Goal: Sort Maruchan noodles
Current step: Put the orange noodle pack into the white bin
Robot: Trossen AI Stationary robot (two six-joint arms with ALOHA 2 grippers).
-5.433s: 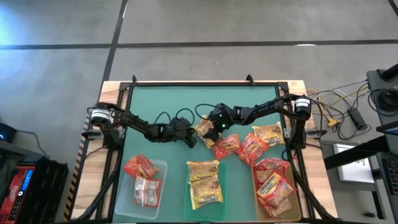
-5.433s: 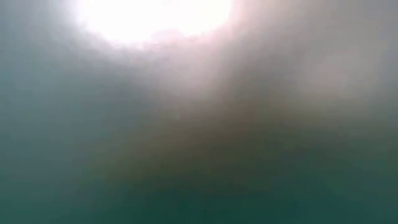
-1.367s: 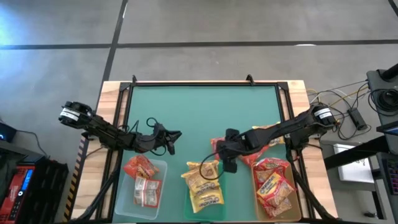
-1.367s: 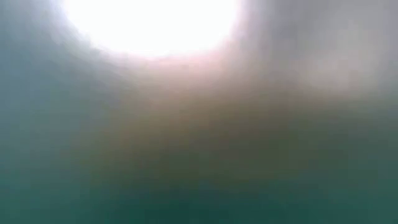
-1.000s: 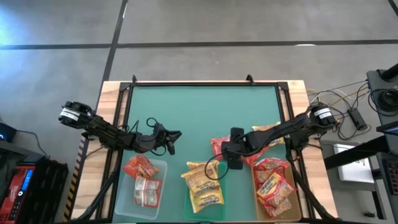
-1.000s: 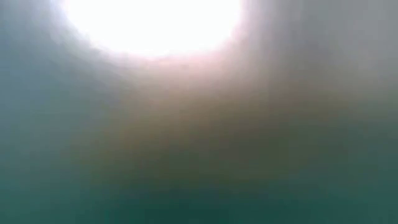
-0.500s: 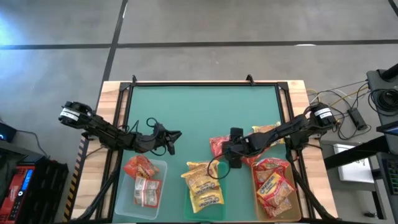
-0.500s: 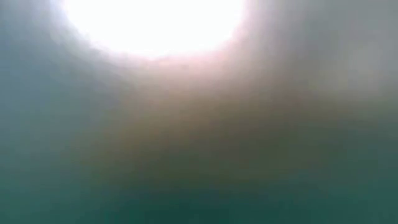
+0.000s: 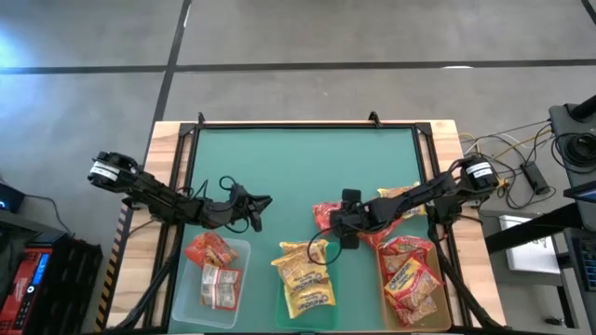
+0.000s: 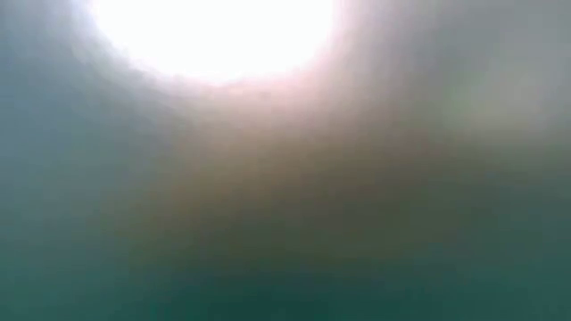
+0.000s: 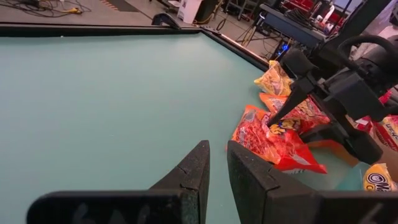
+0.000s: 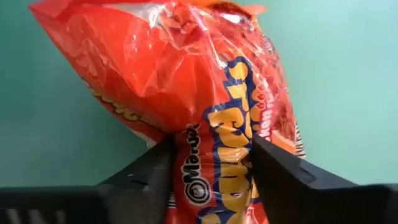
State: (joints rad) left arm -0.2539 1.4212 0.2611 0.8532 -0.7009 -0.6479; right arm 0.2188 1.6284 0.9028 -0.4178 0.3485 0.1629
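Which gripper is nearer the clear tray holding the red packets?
Left. The left gripper hovers just beyond the clear tray, fingers nearly shut. The right gripper is across the mat, closing on a red-orange packet.

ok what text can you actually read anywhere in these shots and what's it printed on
"Maru…", the start of the brand name, with a round logo: on the red packet between the right gripper's open fingers.
Larger yellow, blue-edged lettering on that packet: crumpled, not readable.
Printing on the packets in the three trays and on the mat: mostly too small to read, but part of the brand name shows on packets in the brown and green trays.
Low view: no text visible.
Left gripper: no markings.
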